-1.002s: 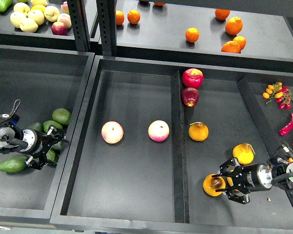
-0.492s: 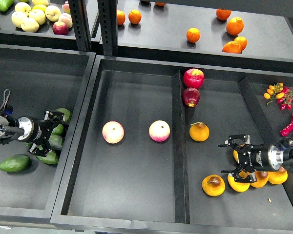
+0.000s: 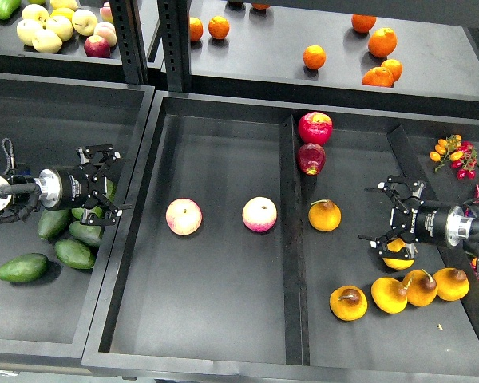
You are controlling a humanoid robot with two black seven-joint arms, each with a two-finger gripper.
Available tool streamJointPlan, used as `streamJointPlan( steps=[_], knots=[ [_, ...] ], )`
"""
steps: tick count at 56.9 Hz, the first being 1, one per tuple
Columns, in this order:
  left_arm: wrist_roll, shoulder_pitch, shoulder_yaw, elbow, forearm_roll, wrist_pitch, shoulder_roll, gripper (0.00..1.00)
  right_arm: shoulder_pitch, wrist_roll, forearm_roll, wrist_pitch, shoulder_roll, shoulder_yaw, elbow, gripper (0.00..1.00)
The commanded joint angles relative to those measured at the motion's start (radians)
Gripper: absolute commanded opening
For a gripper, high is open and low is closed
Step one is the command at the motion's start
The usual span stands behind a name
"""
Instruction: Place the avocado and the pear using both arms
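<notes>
Several dark green avocados lie in the left bin; the nearest avocado (image 3: 88, 233) lies just below my left gripper (image 3: 108, 183). That gripper points right with its fingers spread open, hovering over the pile by the bin's right wall. The pear (image 3: 349, 303), orange-yellow with a dark brown spot, rests on the floor of the middle tray's right compartment. My right gripper (image 3: 379, 215) is open and empty, up and to the right of the pear and well clear of it. It hangs over another orange-yellow fruit (image 3: 397, 257).
Two pink-yellow apples (image 3: 184, 216) (image 3: 259, 214) lie in the tray's left compartment, left of its divider (image 3: 291, 263). Two red apples (image 3: 314, 128) and stemmed orange-yellow fruits (image 3: 325, 215) (image 3: 421, 287) share the right compartment. Oranges (image 3: 382, 41) sit on the rear shelf, chillies (image 3: 469, 203) at right.
My right gripper has left the pear on the tray floor and moved up and right, open. My left gripper has moved up and right over the avocado pile.
</notes>
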Motion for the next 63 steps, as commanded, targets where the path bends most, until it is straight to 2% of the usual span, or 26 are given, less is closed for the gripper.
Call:
streamJointPlan(
  steps=[1,14,21,35,59,63],
  knots=[
    [0.000,0.015,-0.014,0.026,-0.035,0.000,0.000,0.99,-0.010,0.000,0.000,0.000,0.003,0.008,-0.001,0.99],
    [0.000,0.018,-0.187,0.087,-0.112,0.000,-0.012,0.99,-0.013,0.000,-0.001,0.000,0.032,0.112,-0.031,0.99],
    [0.000,0.020,-0.277,0.093,-0.170,0.000,-0.056,0.99,-0.050,0.000,-0.003,0.000,0.113,0.262,-0.085,0.99],
    [0.000,0.032,-0.422,0.101,-0.170,0.000,-0.069,0.99,-0.101,0.000,-0.007,0.000,0.253,0.507,-0.180,0.99],
    [0.000,0.073,-0.597,0.102,-0.170,0.000,-0.191,0.99,-0.101,0.000,-0.007,0.000,0.444,0.685,-0.249,0.99],
    [0.000,0.073,-0.609,0.099,-0.170,0.000,-0.201,0.99,-0.101,0.044,-0.007,0.000,0.478,0.724,-0.261,0.99]
  ],
)
